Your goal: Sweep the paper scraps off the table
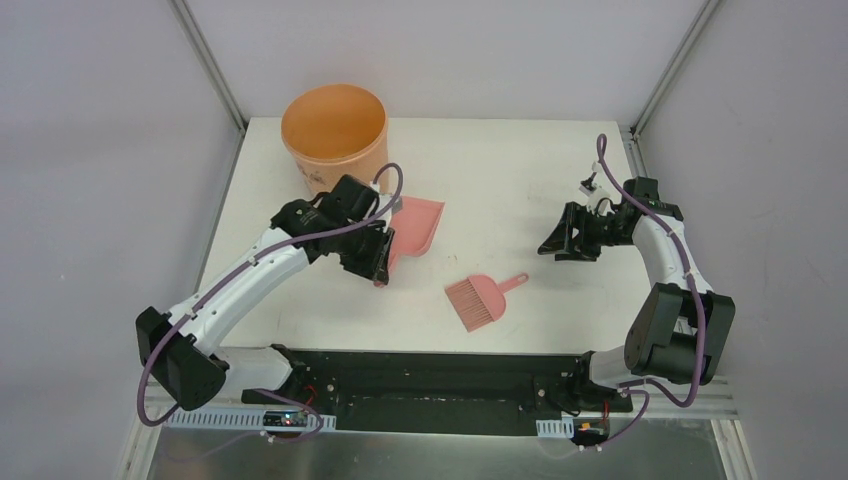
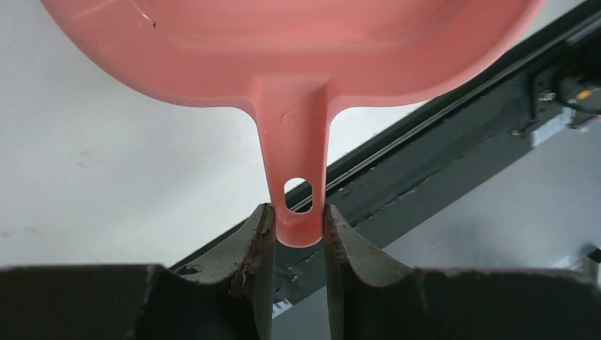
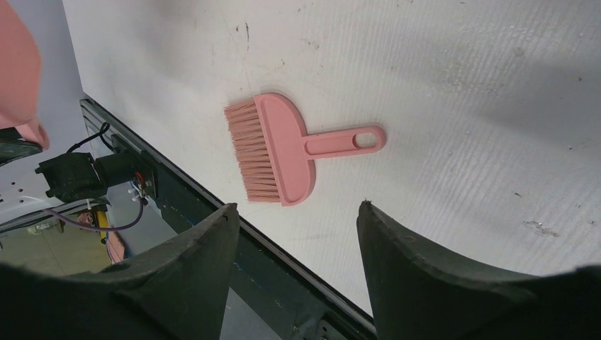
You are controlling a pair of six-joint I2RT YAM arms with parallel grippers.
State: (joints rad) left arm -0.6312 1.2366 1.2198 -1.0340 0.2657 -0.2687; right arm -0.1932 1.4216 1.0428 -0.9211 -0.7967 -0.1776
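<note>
No paper scraps show in any view. My left gripper is shut on the handle of the pink dustpan, held beside the orange bucket; in the left wrist view the handle sits pinched between my fingers, the gripper closed on its end. The pink hand brush lies flat on the white table near the front edge, bristles to the left. It also shows in the right wrist view. My right gripper is open and empty above the table, right of the brush, and shows in the right wrist view.
The black rail runs along the table's front edge. Metal frame posts stand at the back corners. Grey walls close in the left, right and back sides.
</note>
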